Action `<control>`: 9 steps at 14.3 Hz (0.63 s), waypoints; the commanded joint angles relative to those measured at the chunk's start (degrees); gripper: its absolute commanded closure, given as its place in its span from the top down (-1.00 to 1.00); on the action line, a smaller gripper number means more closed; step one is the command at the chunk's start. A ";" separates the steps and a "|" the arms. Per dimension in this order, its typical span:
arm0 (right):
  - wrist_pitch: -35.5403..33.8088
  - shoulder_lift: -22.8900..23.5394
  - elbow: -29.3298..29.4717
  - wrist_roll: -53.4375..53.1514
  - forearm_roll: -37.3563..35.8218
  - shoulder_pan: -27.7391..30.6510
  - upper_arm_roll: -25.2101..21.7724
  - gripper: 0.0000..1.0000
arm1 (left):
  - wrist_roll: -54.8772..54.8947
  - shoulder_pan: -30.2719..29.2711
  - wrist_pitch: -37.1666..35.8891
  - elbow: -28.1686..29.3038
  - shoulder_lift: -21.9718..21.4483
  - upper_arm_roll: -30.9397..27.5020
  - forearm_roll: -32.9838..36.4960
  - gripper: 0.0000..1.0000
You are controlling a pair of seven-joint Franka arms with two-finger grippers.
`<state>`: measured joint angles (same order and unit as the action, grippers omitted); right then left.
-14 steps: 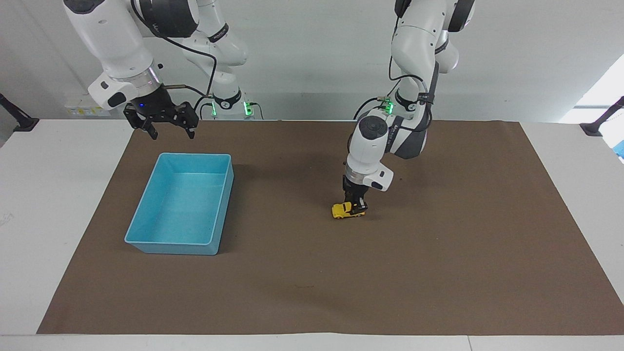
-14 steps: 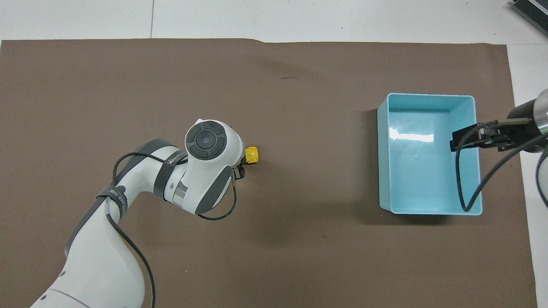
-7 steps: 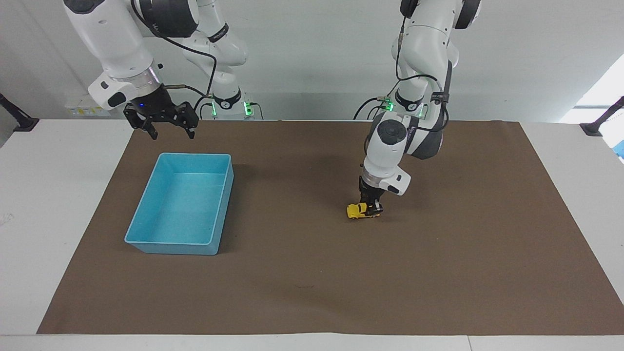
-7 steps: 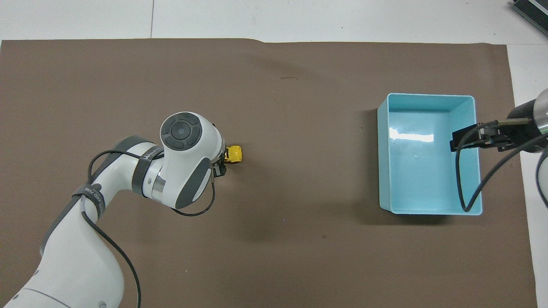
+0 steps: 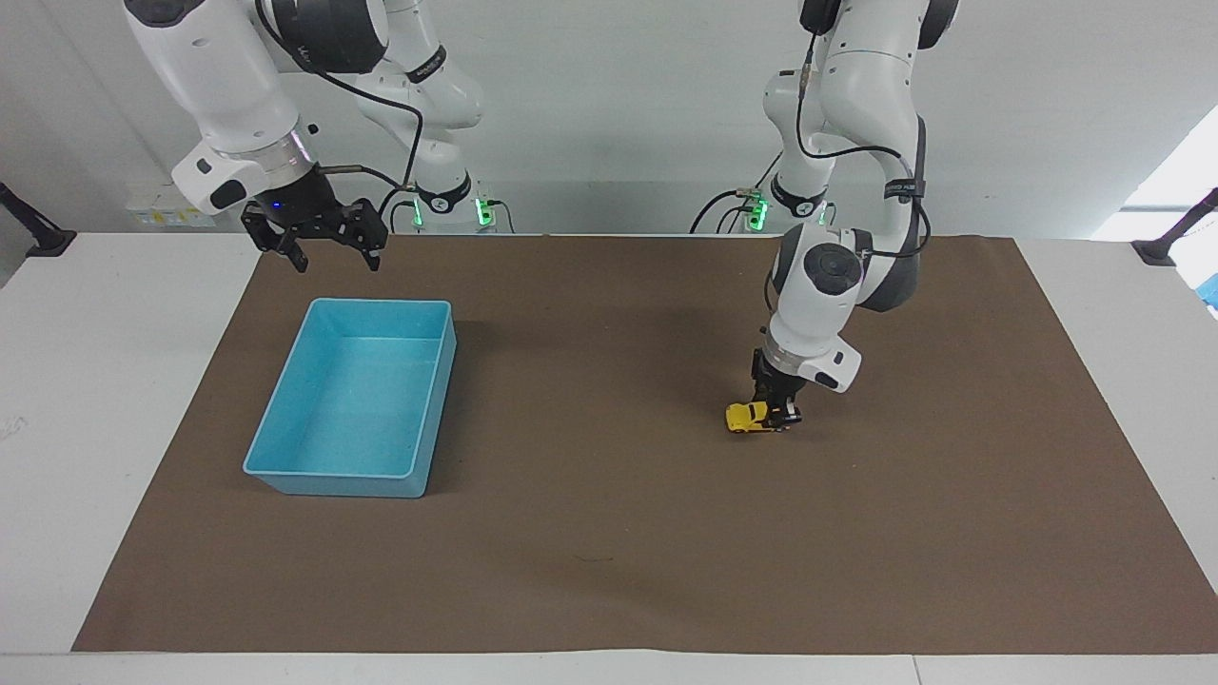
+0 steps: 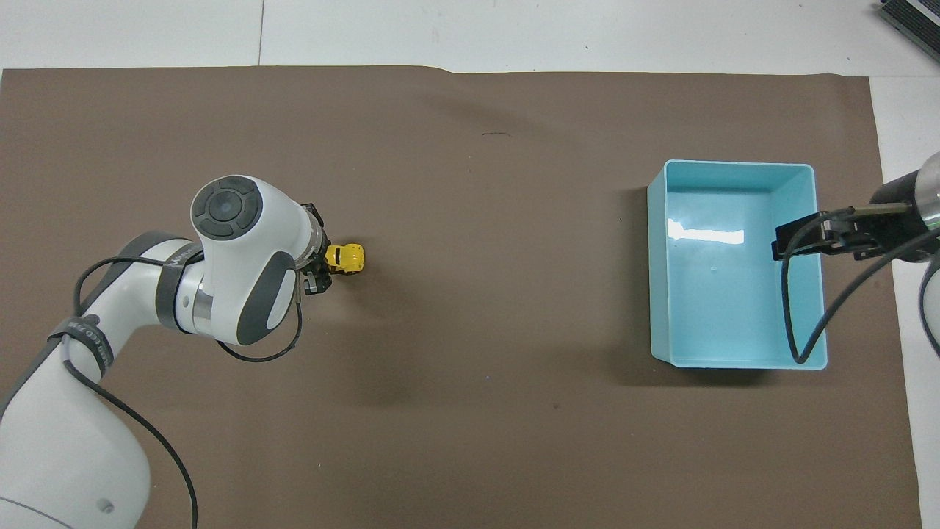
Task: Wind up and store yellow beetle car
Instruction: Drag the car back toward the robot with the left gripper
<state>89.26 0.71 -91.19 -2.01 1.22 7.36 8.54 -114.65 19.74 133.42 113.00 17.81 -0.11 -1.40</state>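
While the left gripper [image 5: 775, 415] has its fingers closed on the tiny yellow beetle car [image 5: 747, 418] on the brown mat [image 5: 609, 533], bare mat surrounds it; the right gripper [image 5: 314, 249] waits, fingers spread, high over the light blue plastic bin.

High facing camera and steep overhead camera (half a turn apart) share the brown mat [image 5: 609, 533].

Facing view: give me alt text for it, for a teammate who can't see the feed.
The left hand, lowered to the brown mat, is shut on the yellow beetle car, well toward the left arm's end of the table from the empty blue bin. The right hand waits open in the air high above the bin.
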 commanded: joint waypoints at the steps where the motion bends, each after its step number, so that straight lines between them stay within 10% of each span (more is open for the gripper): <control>1: 0.56 0.16 0.13 1.13 0.37 0.81 0.43 1.00 | 3.90 -3.56 6.41 1.08 4.08 -0.42 0.96 -0.50; 9: 0.56 0.16 0.13 1.13 0.37 0.90 0.43 1.00 | 9.98 -8.14 7.56 1.35 4.25 -0.33 0.96 -0.40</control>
<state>89.26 0.71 -91.19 -2.01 1.22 7.36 8.54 -106.22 12.91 134.22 114.12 17.10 -0.12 -1.40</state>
